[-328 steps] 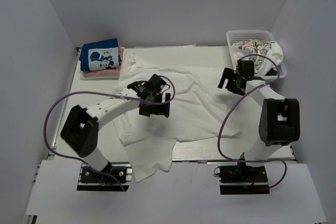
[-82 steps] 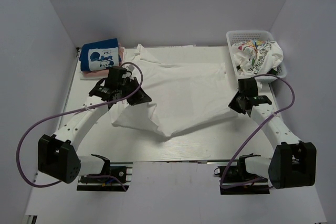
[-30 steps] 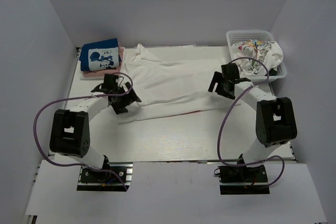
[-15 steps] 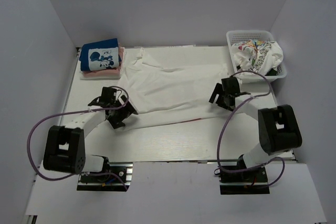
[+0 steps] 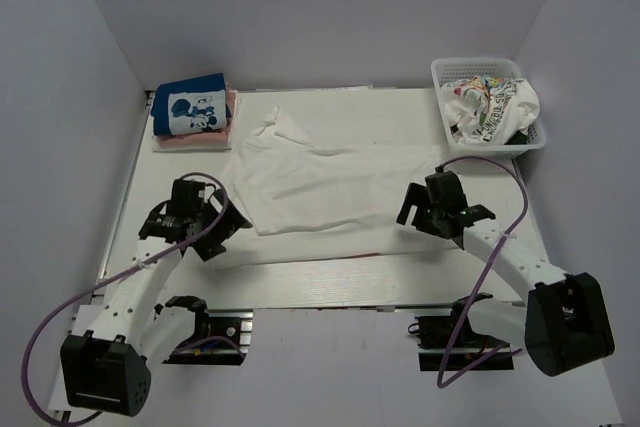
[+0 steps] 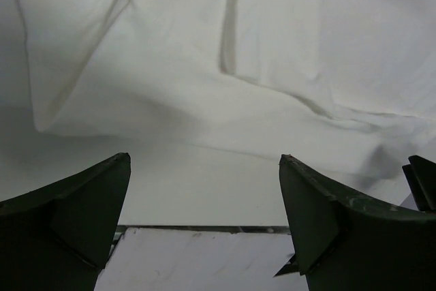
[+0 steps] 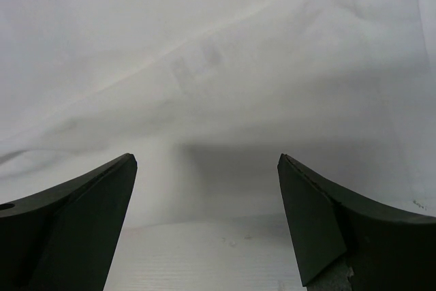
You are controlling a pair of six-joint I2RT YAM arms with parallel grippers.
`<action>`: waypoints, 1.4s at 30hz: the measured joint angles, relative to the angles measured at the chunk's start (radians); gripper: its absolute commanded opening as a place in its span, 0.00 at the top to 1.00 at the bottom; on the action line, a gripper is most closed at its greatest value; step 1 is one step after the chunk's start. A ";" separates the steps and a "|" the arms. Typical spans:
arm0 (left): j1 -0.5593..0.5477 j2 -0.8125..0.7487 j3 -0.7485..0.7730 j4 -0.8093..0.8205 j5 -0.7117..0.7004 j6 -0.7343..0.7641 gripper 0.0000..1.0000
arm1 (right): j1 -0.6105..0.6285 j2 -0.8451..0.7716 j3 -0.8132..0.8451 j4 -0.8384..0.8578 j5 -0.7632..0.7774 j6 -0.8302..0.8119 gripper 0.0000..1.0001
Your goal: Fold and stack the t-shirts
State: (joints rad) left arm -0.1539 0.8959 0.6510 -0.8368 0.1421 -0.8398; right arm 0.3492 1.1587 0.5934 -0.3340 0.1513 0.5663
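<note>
Moved: both arms have pulled back toward the near edge, leaving the white t-shirt (image 5: 330, 179) flatter than half a second ago.
White t-shirt: folded into a wide band across the middle of the table (image 5: 330, 282), one sleeve pointing far left.
Left gripper (image 6: 204, 160): fingers apart, nothing between them, at the shirt's near left edge.
Right gripper (image 7: 204, 158): fingers apart, empty, at the shirt's near right edge.
Stack: blue t-shirt (image 5: 190, 107) on pink t-shirt (image 5: 185, 144), far left.
Basket (image 5: 475, 67): far right, holding the printed t-shirt (image 5: 485, 107).
</note>
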 measured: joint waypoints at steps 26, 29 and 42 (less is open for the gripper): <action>-0.156 0.592 0.156 0.292 0.027 0.140 0.51 | -0.008 0.023 0.060 0.021 0.194 0.003 0.10; -0.166 0.609 0.164 0.296 0.023 0.141 0.78 | -0.009 0.024 0.060 0.016 0.203 0.003 0.10; -0.175 0.685 0.311 0.323 0.009 0.170 1.00 | -0.018 -0.024 0.060 -0.010 0.240 0.003 0.10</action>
State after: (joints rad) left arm -0.3290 1.5810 0.9619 -0.5133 0.1509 -0.6701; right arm 0.3309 1.1343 0.6529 -0.3443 0.3912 0.5697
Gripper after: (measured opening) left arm 0.009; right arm 0.899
